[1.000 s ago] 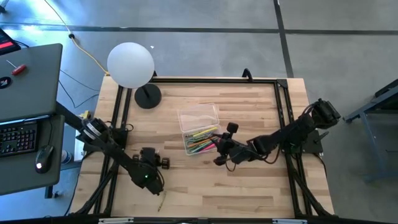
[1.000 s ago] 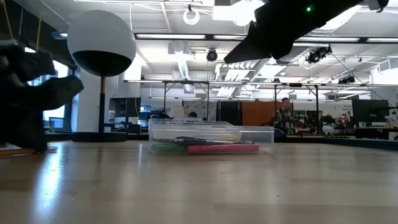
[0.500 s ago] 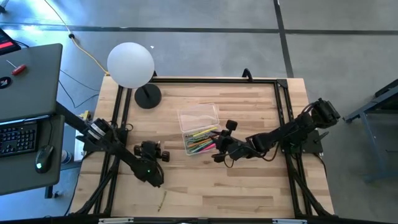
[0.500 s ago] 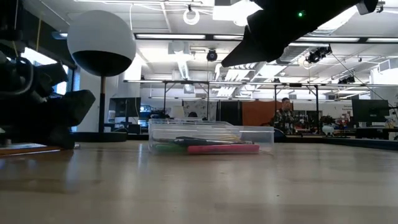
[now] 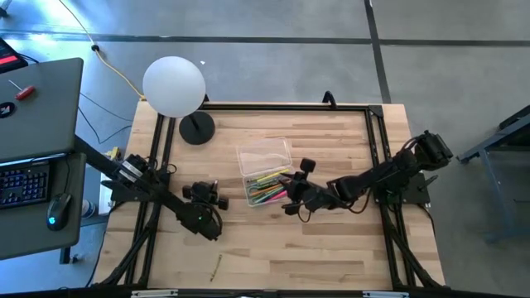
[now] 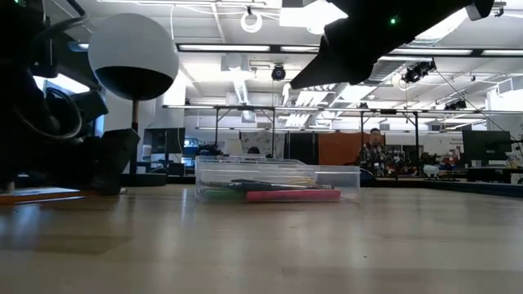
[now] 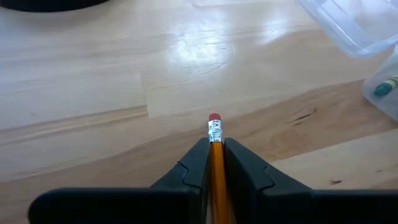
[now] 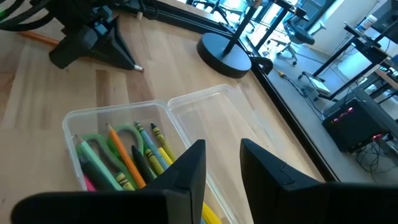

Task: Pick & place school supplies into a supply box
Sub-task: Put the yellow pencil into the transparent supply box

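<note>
The supply box (image 5: 267, 187), a clear case with its lid (image 5: 263, 156) lying open on the far side, rests on the table's middle and holds pencils, pens and green-handled scissors (image 8: 121, 152). My left gripper (image 7: 214, 146) is left of the box, low over the wood, shut on an orange pencil (image 7: 216, 140). It also shows in the high view as my left gripper (image 5: 214, 199). My right gripper (image 8: 221, 158) hovers open above the box's right side, with nothing between its fingers; the high view has it too, as my right gripper (image 5: 291, 197). My left gripper pinches the pencil between its two fingers near the eraser end (image 7: 214, 118), which pokes out past the fingertips. The pencil lies along the fingers, and its long orange shaft (image 8: 37, 38) trails behind them. The fingers slant down toward the box. Whether the eraser touches the wood I cannot tell.
A white globe lamp (image 5: 174, 85) on a black base (image 5: 196, 128) stands at the far left of the table. A thin stick (image 5: 217, 266) lies near the front edge. Black rails (image 5: 377, 141) frame the table's sides. Bare wood lies between the left gripper and the box.
My left gripper has moved away from the table's near edge toward the far edge and the box, staying low and rolling its wrist, still shut on the pencil. My right gripper has stayed open over the box.
</note>
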Action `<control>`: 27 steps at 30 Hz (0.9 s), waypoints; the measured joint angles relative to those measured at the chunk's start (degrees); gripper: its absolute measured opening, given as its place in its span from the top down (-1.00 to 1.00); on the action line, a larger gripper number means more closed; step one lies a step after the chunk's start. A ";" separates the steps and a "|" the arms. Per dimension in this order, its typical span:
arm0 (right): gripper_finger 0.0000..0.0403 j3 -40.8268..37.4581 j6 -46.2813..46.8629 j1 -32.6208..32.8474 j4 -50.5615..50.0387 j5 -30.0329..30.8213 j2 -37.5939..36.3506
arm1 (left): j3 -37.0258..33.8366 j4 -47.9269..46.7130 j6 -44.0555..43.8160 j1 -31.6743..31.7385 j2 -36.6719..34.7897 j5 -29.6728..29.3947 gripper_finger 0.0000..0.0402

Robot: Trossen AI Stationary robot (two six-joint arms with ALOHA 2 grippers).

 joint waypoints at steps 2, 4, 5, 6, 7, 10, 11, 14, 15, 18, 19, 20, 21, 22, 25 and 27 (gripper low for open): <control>0.61 0.00 -0.05 -0.43 0.00 0.00 0.00 | 0.00 0.38 -0.02 0.01 0.81 -0.02 0.61; 0.61 0.00 -0.05 -0.79 -0.02 0.02 0.00 | -0.04 1.97 -0.29 -0.07 2.17 -0.41 0.66; 0.61 0.00 -0.05 -0.96 -0.04 0.01 0.00 | 0.00 3.21 -0.20 -0.07 3.25 -1.43 0.70; 0.61 0.00 -0.05 -1.04 -0.03 0.02 0.00 | -0.03 4.59 -0.19 -0.11 4.53 -3.23 0.74; 0.61 0.00 -0.05 -1.08 -0.03 0.01 0.00 | -0.03 5.88 -0.23 -0.16 5.72 -5.14 0.78; 0.61 0.00 -0.21 -1.33 -0.09 0.00 0.00 | 1.21 5.72 -2.43 0.05 7.79 -7.41 0.84; 0.61 0.00 -0.22 -1.31 -0.14 0.00 0.00 | 1.62 4.80 -3.28 0.10 7.90 -7.30 0.84; 0.61 0.00 -0.24 -1.31 -0.21 -0.02 0.00 | 2.98 1.72 -6.13 0.15 7.45 -6.80 0.84; 0.61 0.00 -0.21 -1.31 -0.20 -0.04 0.00 | 3.58 0.44 -7.33 0.15 7.05 -6.93 0.83; 0.61 0.00 -0.20 -1.31 -0.16 -0.02 0.00 | 6.43 -1.54 -9.49 0.23 4.91 -7.06 0.83; 0.61 0.00 -0.17 -1.31 -0.13 0.00 0.00 | 8.15 -1.79 -8.79 0.14 3.77 -7.97 0.84; 0.61 0.00 -0.07 -1.31 -0.07 0.00 0.00 | 9.49 -2.40 -6.62 0.10 2.41 -9.25 0.84; 0.61 0.00 -0.07 -1.31 0.11 -0.02 0.00 | 10.57 -3.55 -3.25 0.13 0.98 -9.69 0.85; 0.61 0.00 -0.07 -1.29 0.34 -0.01 0.00 | 11.67 -4.38 1.10 0.31 -0.18 -9.56 0.85; 0.61 0.00 -0.09 -1.29 0.75 -0.02 0.00 | 16.15 -3.33 13.82 0.43 -3.47 -10.77 0.83; 0.61 0.00 -0.12 -1.29 0.99 0.05 0.00 | 19.10 -3.83 21.53 0.35 -5.49 -11.41 0.81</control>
